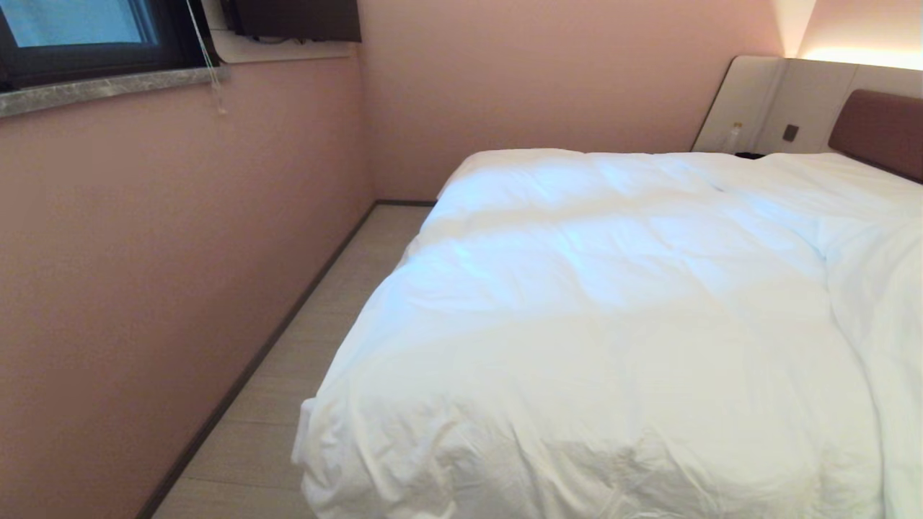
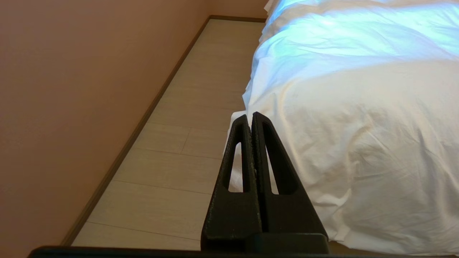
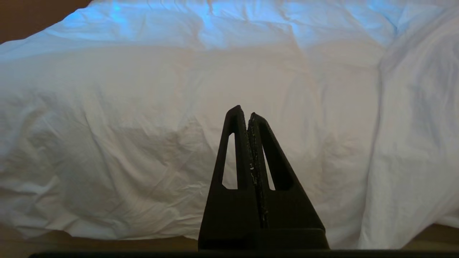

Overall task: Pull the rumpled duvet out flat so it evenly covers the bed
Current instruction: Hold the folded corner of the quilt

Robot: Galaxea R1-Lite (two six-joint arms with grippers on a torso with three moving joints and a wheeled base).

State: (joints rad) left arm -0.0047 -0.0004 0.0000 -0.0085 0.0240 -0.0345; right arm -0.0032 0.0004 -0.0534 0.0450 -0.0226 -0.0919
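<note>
The bed (image 1: 876, 130) fills the right of the head view, its brown headboard at the far right under a lit wall strip. The duvet (image 1: 613, 303) lies over nearly all of it, puffy and mostly smooth across the top, draping off the near end and the left side. Toward the right a thicker fold rides up in a ridge, which suggests that side is bunched and not yet pulled level. The near corner hangs crumpled low over the floor (image 1: 288, 404).

A pale plank floor runs as a narrow aisle between the bed's left edge and the pink wall (image 1: 144, 288), giving room to move along that side only; a window (image 1: 72, 29) sits high on that wall.

The left gripper (image 2: 250, 116) is near the duvet's hanging corner, jaws pressed together and holding nothing. The right gripper (image 3: 244, 111) faces the draped near edge, jaws likewise together and empty, clear of the cloth. Neither arm shows in the head view, so both seem held back low before the bed's end.
</note>
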